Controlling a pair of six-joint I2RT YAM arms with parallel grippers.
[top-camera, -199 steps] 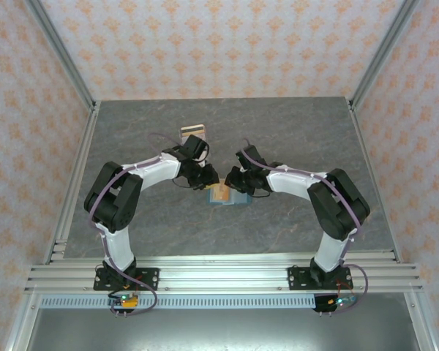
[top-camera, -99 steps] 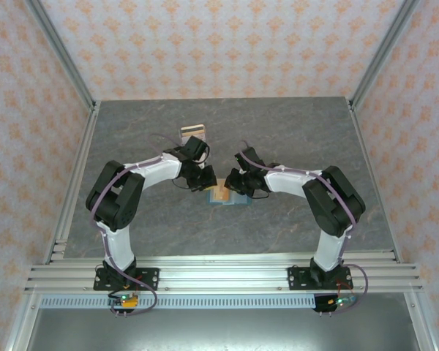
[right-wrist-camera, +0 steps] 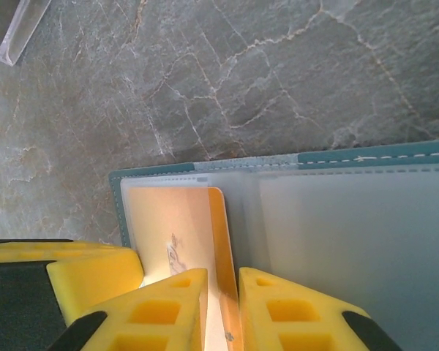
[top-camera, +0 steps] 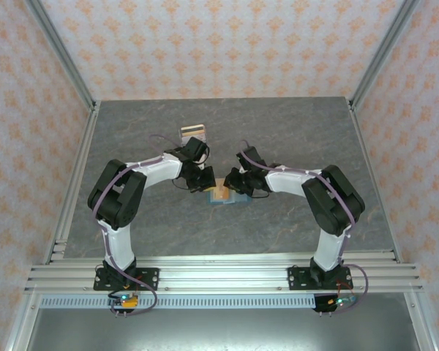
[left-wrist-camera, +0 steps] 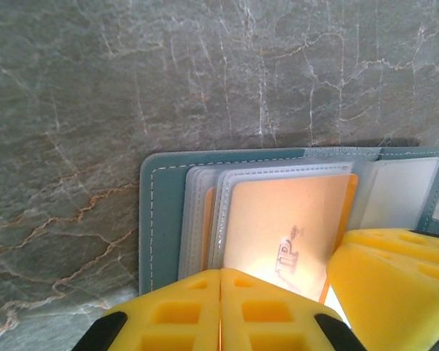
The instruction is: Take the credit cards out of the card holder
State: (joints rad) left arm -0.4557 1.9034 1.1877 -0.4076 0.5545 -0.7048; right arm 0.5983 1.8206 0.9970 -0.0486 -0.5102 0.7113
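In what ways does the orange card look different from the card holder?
The orange card is bright orange; the card holder is blue-grey. The card is smaller than the holder. The card bears a dark printed mark; the holder has white stitching along its rim. Both are thin rectangles.

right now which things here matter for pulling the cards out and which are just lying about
For the job: blue-grey folding card holder; tan-orange plastic card inside it; small stack of cards farther back.
Just there: grey marbled table top; aluminium frame rails.
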